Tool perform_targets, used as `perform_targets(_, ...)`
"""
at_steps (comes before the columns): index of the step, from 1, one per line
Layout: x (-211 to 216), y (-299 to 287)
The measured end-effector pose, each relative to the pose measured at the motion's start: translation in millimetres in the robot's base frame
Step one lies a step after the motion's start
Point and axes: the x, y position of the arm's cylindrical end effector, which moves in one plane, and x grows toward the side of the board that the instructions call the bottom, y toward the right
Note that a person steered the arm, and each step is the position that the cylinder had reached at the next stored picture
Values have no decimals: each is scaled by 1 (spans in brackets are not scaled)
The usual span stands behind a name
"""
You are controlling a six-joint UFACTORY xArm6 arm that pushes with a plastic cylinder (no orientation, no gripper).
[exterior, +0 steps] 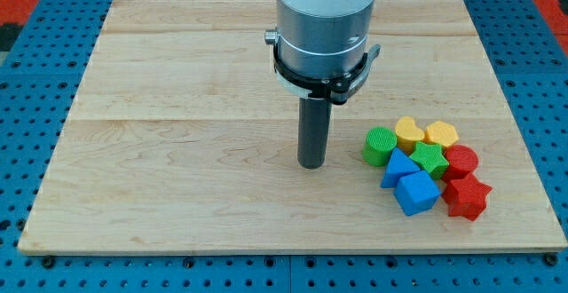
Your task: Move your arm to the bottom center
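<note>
My tip (311, 163) rests on the wooden board (177, 151) near its middle, slightly toward the view's bottom. The dark rod hangs from a grey and white arm at the view's top centre. A cluster of blocks lies to the right of the tip, apart from it: a green round block (380, 145), a yellow heart (408, 133), a yellow hexagon (441, 134), a green star (430, 158), a red round block (461, 161), a blue triangle (397, 166), a blue cube (416, 192) and a red star (467, 196).
The board lies on a blue pegboard surface (35, 89). The board's bottom edge (293, 251) runs just above the view's bottom.
</note>
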Motion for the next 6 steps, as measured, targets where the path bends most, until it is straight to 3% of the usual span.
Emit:
perform_targets(4, 2, -1)
perform_targets(6, 17, -60)
